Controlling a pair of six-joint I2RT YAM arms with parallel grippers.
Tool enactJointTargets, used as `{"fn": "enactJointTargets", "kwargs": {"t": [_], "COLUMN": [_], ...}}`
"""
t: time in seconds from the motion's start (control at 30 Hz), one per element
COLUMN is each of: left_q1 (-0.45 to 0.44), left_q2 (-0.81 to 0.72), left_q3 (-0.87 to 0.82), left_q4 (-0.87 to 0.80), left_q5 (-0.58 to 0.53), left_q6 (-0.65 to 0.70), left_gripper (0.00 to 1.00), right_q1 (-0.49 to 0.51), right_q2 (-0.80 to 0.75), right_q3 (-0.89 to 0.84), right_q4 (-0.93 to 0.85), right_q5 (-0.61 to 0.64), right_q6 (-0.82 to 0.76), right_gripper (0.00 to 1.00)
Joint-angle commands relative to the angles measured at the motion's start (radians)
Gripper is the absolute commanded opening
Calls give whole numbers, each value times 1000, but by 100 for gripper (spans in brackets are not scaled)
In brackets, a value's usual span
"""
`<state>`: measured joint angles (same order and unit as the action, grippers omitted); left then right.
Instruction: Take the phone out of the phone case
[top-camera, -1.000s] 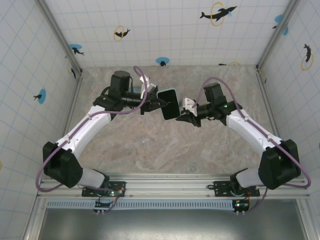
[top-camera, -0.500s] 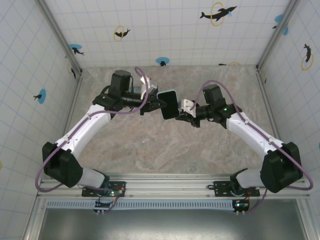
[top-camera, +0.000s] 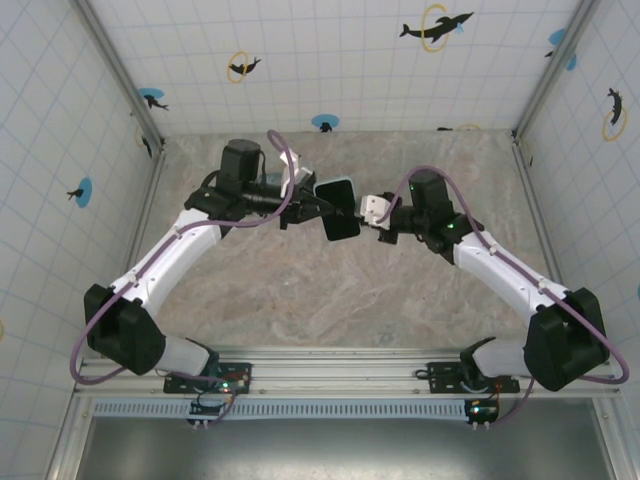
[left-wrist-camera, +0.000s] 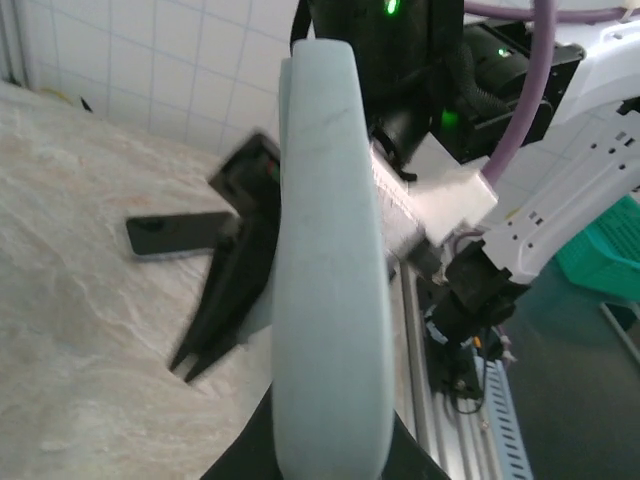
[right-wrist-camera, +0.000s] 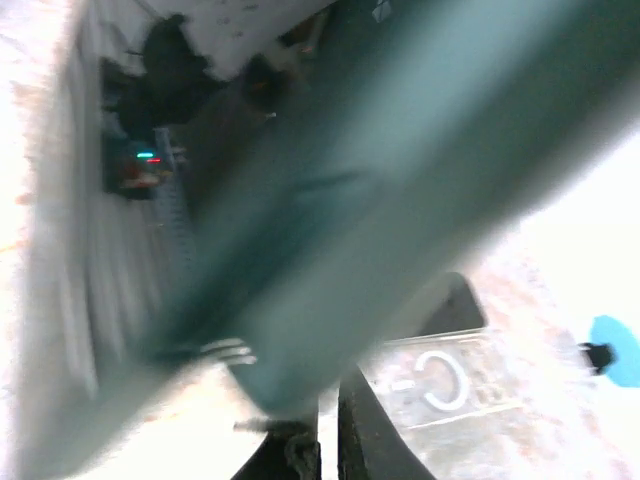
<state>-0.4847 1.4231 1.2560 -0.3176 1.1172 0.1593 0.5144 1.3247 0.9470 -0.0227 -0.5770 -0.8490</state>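
Observation:
The phone (top-camera: 338, 212), black screen up, sits in its pale blue phone case (top-camera: 335, 184) and hangs above the middle of the table. My left gripper (top-camera: 318, 208) is shut on the case's left end. In the left wrist view the case (left-wrist-camera: 330, 280) stands edge-on, clamped at the bottom by my left gripper (left-wrist-camera: 330, 450). My right gripper (top-camera: 362, 215) lies against the phone's right side. Its black fingers (left-wrist-camera: 235, 290) are pressed together beside the case, with nothing between them. In the right wrist view the blurred teal-grey case (right-wrist-camera: 330, 230) looms just above my right gripper (right-wrist-camera: 329, 430), whose jaws leave only a sliver.
A dark flat slab (left-wrist-camera: 180, 235) lies on the marble table (top-camera: 330, 300) beyond the case. The aluminium rail (top-camera: 340, 360) runs along the near edge, tiled walls (top-camera: 60, 150) close in three sides, and a teal basket (left-wrist-camera: 600, 260) stands off the table.
My right gripper has swung toward the far side along the phone's right edge and closed its last bit. The left gripper and the cased phone have stayed put.

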Motion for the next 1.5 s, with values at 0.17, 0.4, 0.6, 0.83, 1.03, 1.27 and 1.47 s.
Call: {"fn": "enactJointTargets", "kwargs": {"t": [0.17, 0.4, 0.6, 0.83, 1.03, 1.27, 1.47], "left_q1": [-58, -30, -26, -27, -28, -32, -41], "left_q2": [16, -23, -12, -10, 3, 22, 43], "left_q3": [-23, -87, -95, -136, -158, -211, -204], "left_q4": [11, 314, 497, 666, 747, 911, 937], "left_q5": [84, 16, -83, -220, -320, -370, -364], "left_q6": [-59, -317, -622, -934, -1165, -1384, -1414], "left_gripper": [0, 0, 0, 0, 0, 0, 0], "right_q1": [17, -71, -164, -206, -207, -165, -136], "right_q2": [-61, -125, -177, -216, -239, -238, -197], "right_q3": [-4, -83, -198, -380, -481, -515, -498], "right_q4": [242, 241, 405, 726, 895, 980, 1044], "right_q5": [-34, -44, -87, 8, 120, 234, 243], "right_q6": [41, 293, 730, 1307, 1667, 1886, 1925], "right_gripper": [11, 20, 35, 43, 44, 44, 44]}}
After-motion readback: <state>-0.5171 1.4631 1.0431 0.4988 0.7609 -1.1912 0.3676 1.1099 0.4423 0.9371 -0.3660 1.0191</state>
